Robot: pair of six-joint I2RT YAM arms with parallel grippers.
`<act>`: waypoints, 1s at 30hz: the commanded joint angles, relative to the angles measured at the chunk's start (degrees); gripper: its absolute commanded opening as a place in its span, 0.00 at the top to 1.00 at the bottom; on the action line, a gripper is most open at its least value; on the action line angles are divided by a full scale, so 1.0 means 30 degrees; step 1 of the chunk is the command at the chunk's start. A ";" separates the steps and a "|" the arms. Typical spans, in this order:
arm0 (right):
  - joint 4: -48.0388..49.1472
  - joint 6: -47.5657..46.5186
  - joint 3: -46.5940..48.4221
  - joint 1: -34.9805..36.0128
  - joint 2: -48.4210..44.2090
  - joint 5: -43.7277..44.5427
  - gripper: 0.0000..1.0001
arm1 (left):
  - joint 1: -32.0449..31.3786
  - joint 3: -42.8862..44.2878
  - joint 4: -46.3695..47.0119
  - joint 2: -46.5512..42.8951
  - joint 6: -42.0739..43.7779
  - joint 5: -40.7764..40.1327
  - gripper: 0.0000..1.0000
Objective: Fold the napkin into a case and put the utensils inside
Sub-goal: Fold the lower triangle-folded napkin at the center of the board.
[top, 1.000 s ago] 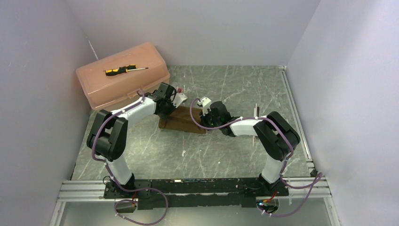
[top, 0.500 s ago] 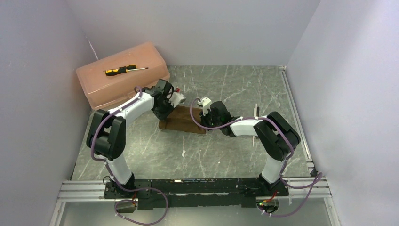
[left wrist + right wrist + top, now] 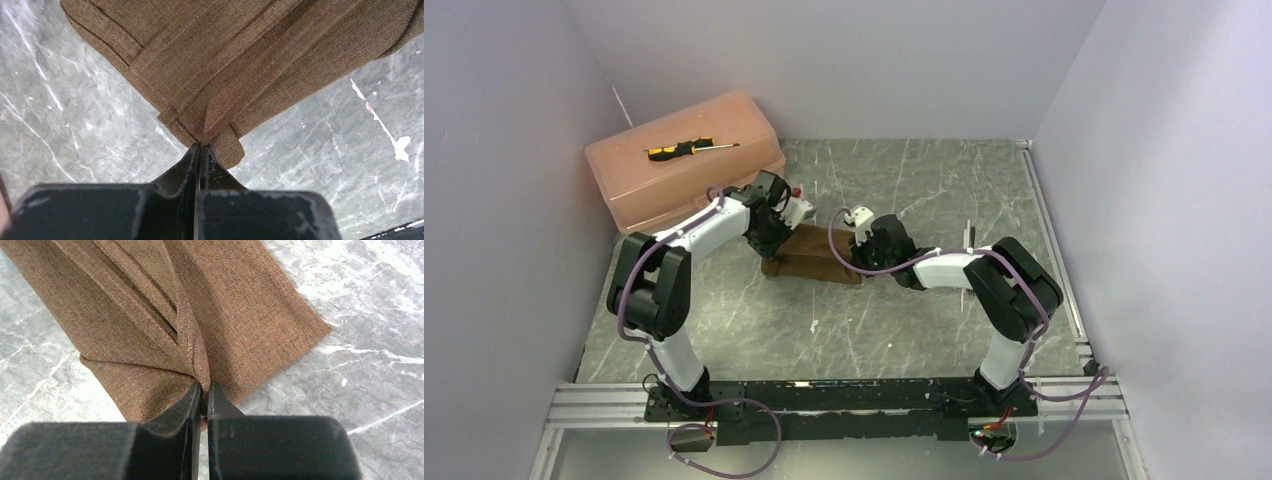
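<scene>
The brown napkin [image 3: 816,259] lies folded into a narrow oblong on the table's middle. My left gripper [image 3: 774,243] is at its left end, shut on a folded corner of the napkin [image 3: 220,75], with the fingertips [image 3: 201,146] pinching the cloth. My right gripper [image 3: 862,262] is at its right end, shut on a ridge of pleated napkin [image 3: 190,325], with the fingertips [image 3: 204,386] closed on it. The thin silvery utensils [image 3: 969,234] lie to the right, mostly hidden behind my right arm.
A pink box [image 3: 724,185] stands at the back left against the wall, with a yellow-and-black screwdriver [image 3: 689,149] on its lid. White walls close in the left, back and right sides. The marbled grey table [image 3: 904,330] runs to the near rail.
My left wrist has drawn slightly back and to the left, toward the pink box, still holding the napkin's left end. The right arm and the napkin's right end have stayed put.
</scene>
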 commanded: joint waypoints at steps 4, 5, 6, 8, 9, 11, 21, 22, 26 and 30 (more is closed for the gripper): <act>-0.0763 0.0192 0.0003 -0.0224 -0.0421 0.0360 1.00 | -0.0246 0.1240 0.1379 -0.0966 0.2931 -0.1319 0.97; -0.0770 0.0201 0.0056 -0.0244 -0.0398 0.0294 1.00 | -0.0404 0.1054 0.1928 -0.0967 0.3618 -0.1335 0.97; -0.0833 0.0206 0.0084 -0.0224 -0.0377 0.0242 1.00 | -0.0573 0.0908 0.2297 -0.0920 0.4276 -0.1955 0.97; -0.0877 0.0200 0.0172 -0.0234 -0.0389 0.0172 1.00 | -0.0916 0.0679 0.2909 -0.0661 0.5422 -0.2460 0.97; -0.0901 0.0187 0.0172 -0.0223 -0.0402 0.0142 1.00 | -0.1106 0.0508 0.3383 -0.0483 0.5992 -0.2839 0.97; -0.0946 0.0185 0.0186 -0.0238 -0.0421 0.0084 1.00 | -0.1508 0.0084 0.4370 -0.0105 0.7108 -0.3670 0.97; -0.0917 0.0244 -0.0068 -0.0236 -0.0590 -0.0125 1.00 | -0.1685 -0.0447 0.7591 0.0905 0.8935 -0.5728 0.65; -0.0932 0.0244 -0.0056 -0.0234 -0.0581 -0.0144 1.00 | -0.1689 -0.0551 0.7769 0.0870 0.8936 -0.5899 0.63; -0.0998 0.0244 0.0055 -0.0238 -0.0521 -0.0173 1.00 | -0.1652 -0.0895 0.8783 0.0961 0.9021 -0.6844 0.64; -0.1193 0.0244 0.0194 -0.0233 -0.0549 0.0084 1.00 | -0.1457 -0.0703 0.9062 0.1044 0.8709 -0.7177 0.63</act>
